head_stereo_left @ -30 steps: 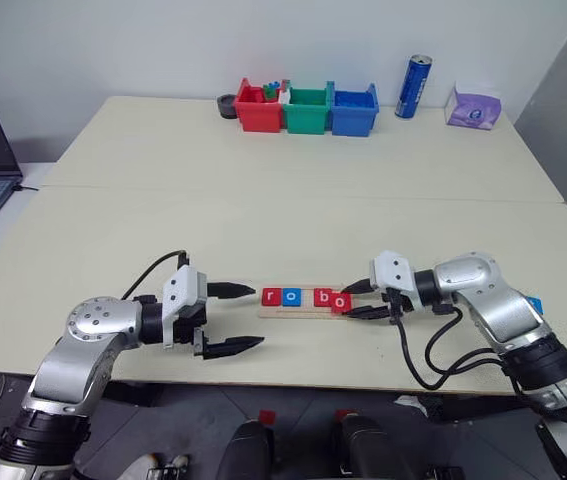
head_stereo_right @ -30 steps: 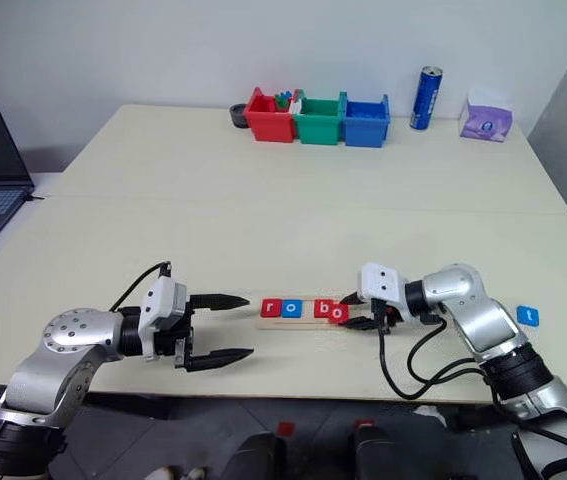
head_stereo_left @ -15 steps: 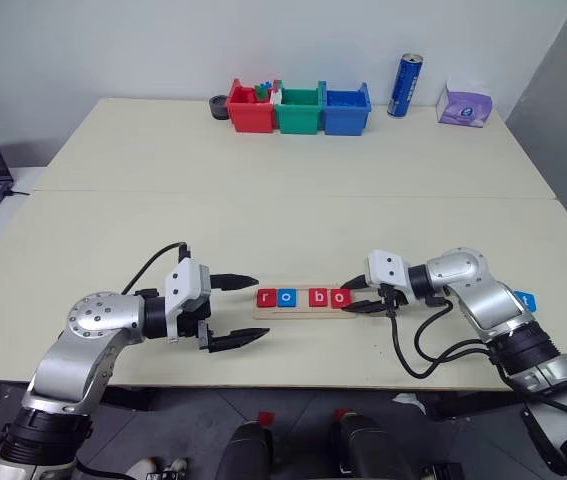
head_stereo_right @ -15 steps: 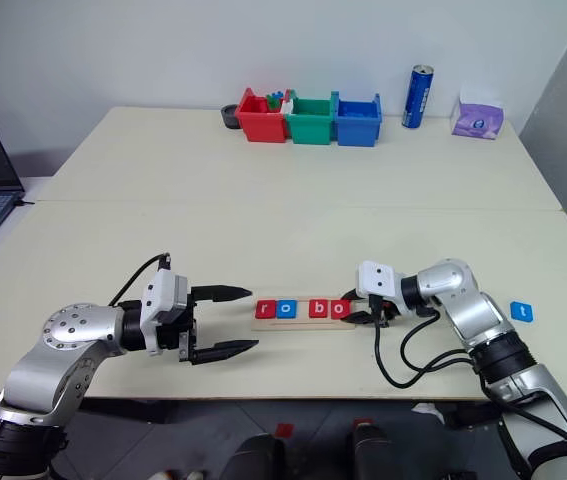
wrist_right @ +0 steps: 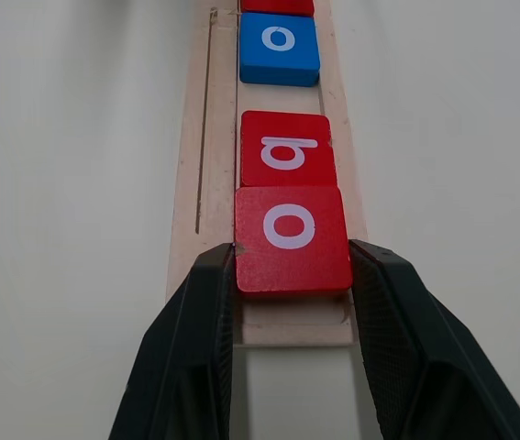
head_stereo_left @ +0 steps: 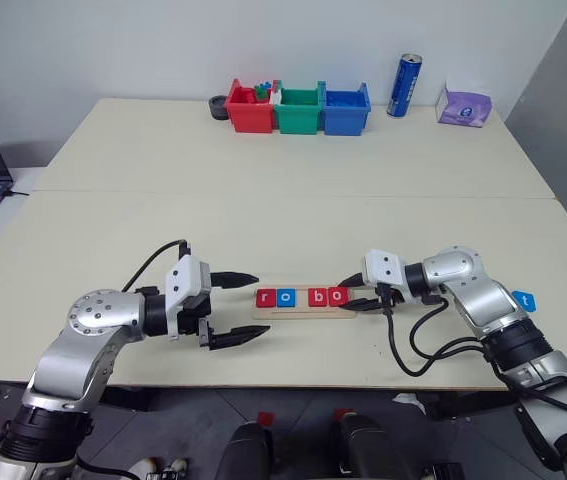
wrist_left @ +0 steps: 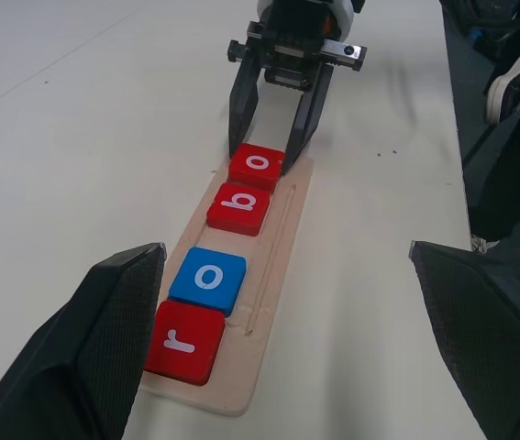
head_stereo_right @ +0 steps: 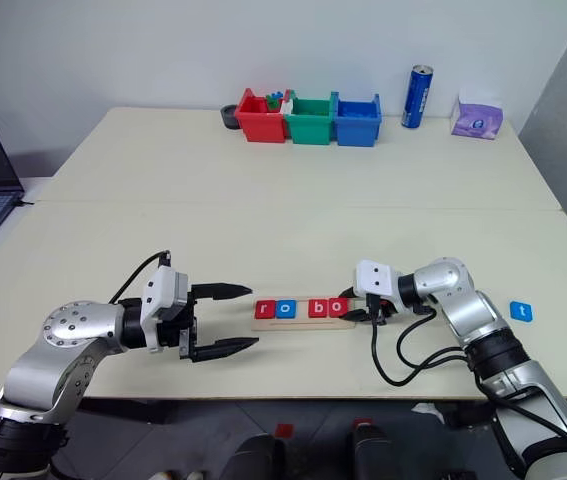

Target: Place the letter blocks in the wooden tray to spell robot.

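Pale tabletop (head_stereo_left: 263, 220): your right gripper (wrist_right: 292, 275) has set the red o tile (wrist_right: 290, 239) down into the wooden tray (wrist_left: 278, 229), fingers clamped on it, touching b; r, o sit beyond. Left gripper (head_stereo_left: 235, 308) gapes near the tray. Blue t tile (head_stereo_right: 521, 311) waits right of the tray

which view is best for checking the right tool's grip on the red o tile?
Right wrist view: the red o tile sits large between the right tool, both fingers against its sides. Left wrist view shows the same grip from the opposite end, smaller. In the eye views the tile is tiny and the contact unreadable.
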Available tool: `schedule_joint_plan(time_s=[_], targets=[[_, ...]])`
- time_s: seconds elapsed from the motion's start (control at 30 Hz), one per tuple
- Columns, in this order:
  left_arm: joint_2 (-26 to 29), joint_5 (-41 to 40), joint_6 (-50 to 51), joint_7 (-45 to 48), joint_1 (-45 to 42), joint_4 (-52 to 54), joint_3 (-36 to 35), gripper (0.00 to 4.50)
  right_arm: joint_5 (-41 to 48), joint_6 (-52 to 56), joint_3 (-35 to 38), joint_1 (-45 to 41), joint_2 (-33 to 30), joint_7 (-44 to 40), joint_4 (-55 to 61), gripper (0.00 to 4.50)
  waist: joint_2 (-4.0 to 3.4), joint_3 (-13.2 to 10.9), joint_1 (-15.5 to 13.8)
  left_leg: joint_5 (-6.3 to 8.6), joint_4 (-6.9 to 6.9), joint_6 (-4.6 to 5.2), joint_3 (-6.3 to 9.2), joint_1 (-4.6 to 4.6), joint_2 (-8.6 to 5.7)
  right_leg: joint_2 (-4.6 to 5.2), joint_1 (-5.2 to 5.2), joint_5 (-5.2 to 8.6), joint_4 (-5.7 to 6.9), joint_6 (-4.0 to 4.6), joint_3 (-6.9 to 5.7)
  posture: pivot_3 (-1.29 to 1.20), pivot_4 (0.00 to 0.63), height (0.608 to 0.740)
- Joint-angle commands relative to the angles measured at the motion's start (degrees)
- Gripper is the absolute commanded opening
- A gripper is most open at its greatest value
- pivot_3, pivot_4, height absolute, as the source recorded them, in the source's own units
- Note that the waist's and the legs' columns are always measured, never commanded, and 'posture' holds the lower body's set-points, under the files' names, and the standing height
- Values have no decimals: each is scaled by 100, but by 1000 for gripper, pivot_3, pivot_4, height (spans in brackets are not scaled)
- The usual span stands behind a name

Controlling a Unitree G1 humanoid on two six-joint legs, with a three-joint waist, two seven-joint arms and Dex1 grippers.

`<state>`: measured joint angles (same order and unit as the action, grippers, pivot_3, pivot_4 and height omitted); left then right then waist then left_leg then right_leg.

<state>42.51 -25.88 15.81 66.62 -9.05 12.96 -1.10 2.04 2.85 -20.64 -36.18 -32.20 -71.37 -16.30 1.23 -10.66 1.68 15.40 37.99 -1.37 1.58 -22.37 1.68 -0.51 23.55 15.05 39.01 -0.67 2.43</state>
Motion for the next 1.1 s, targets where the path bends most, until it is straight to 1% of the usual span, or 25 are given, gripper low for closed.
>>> schedule_joint_plan(time_s=[0.03,0.07,0.2,0.23,0.3,0.4,0.57,0.67,1.0,1.03,1.1], targets=[[50,-73,-40,-25,-26,196,-119,4500,50,15,85,-139,-8,-124,17,1808,0,0,0,0,0,0,0,0,0,0,0,0,0,0,0,0,150,740],[51,-69,-45,-21,-32,181,-119,4500,66,46,95,-150,-7,-145,25,2201,0,0,0,0,0,0,0,0,0,0,0,0,0,0,0,0,150,740],[50,-50,-64,-14,-61,130,-116,4500,128,169,143,-185,-13,-219,75,3476,0,0,0,0,0,0,0,0,0,0,0,0,0,0,0,0,150,740],[48,-45,-74,-11,-63,119,-114,4500,189,260,175,-192,-33,-264,140,3885,0,0,0,0,0,0,0,0,0,0,0,0,0,0,0,0,150,740],[49,-38,-86,3,-68,95,-109,4500,339,502,294,-214,-106,-317,313,4481,0,0,0,0,0,0,1,0,0,0,0,0,0,0,0,0,150,740],[46,-24,-110,28,-94,39,-101,4500,429,730,448,-236,-191,-263,438,4481,-1,0,-1,0,0,0,1,-1,1,1,0,0,0,0,0,0,150,740],[38,-11,-137,64,-155,-39,-81,4500,364,665,590,-196,-348,-180,244,4481,-1,0,0,0,0,0,0,0,-1,1,0,0,0,0,0,0,150,740],[26,9,-160,91,-204,-94,-47,4500,312,522,579,-81,-370,-115,152,3864,-1,0,1,0,0,0,-1,0,-1,0,0,0,-1,0,0,0,150,740],[45,59,-238,162,-285,-197,-30,4500,82,128,420,165,-193,185,122,215,-1,0,1,0,0,0,-3,0,-1,0,0,0,0,0,1,0,150,740],[46,61,-241,169,-289,-208,-34,4500,78,120,416,165,-187,190,116,16,-1,0,1,0,0,0,-2,-1,-1,0,0,0,0,0,1,0,150,740],[50,64,-245,167,-262,-198,-47,4500,76,99,407,195,-184,180,136,16,-1,0,1,0,0,0,-2,-1,-1,0,0,0,0,0,1,0,150,740]])
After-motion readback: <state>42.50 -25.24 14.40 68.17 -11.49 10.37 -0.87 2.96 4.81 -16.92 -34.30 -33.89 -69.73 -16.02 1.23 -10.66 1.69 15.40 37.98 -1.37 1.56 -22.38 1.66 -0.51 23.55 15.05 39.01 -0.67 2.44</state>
